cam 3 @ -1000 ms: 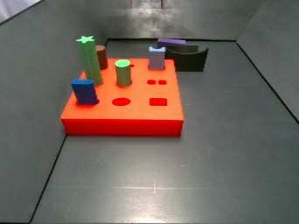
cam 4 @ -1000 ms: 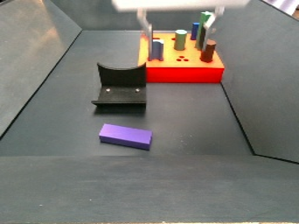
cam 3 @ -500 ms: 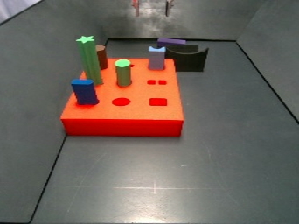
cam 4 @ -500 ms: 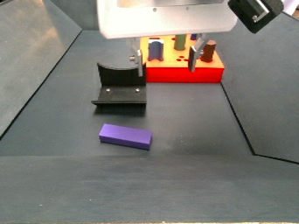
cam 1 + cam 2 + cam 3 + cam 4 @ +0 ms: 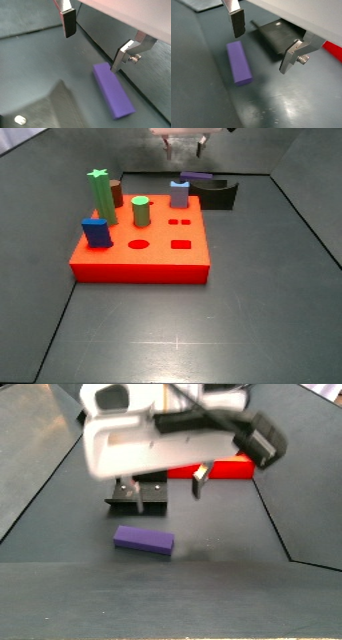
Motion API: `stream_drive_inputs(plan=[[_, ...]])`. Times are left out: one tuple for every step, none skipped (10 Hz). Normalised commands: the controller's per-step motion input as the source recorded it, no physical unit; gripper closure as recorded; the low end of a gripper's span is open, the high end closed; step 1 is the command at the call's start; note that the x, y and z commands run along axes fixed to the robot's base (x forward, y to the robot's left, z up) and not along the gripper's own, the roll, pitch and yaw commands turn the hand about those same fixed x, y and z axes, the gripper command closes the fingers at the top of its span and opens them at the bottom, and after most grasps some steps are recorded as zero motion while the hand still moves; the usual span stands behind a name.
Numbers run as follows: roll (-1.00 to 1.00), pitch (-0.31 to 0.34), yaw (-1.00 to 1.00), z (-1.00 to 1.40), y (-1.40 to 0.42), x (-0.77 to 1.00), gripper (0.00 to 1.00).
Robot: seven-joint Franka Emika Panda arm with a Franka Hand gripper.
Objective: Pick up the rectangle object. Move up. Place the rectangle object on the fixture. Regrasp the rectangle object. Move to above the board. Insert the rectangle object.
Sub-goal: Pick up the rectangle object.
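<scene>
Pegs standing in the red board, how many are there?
5: blue block at the board's near corner, green star peg and brown cylinder behind it, green cylinder centrally, grey-blue peg at the back. None seems hidden. Open pincer hangs over the purple bar.

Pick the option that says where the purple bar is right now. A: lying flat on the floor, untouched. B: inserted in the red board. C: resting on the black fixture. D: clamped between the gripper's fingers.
A: in both wrist views the rectangle object lies flat on the floor below the open gripper, whose fingers are clear of it, apart from the fixture.
</scene>
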Motion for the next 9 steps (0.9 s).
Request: stream_drive_inputs(plan=[[-0.07, -0.056, 0.41, -0.45, 0.35, 0.35, 0.00], [-0.13, -0.110, 0.45, -0.53, 0.32, 0.28, 0.00], [-0.18, -0.136, 0.56, -0.59, 0.26, 0.27, 0.00], [-0.19, -0.140, 0.61, -0.59, 0.14, 0.21, 0.00], [-0.20, -0.100, 0.54, -0.51, 0.04, 0.12, 0.00], [-0.17, -0.070, 0.53, -0.40, 0.03, 0.12, 0.00], [-0.12, -0.034, 0.51, -0.34, 0.03, 0.17, 0.00], [-0.14, -0.027, 0.45, -0.33, 0.00, 0.15, 0.00], [-0.16, -0.020, 0.41, -0.30, 0.00, 0.15, 0.00]])
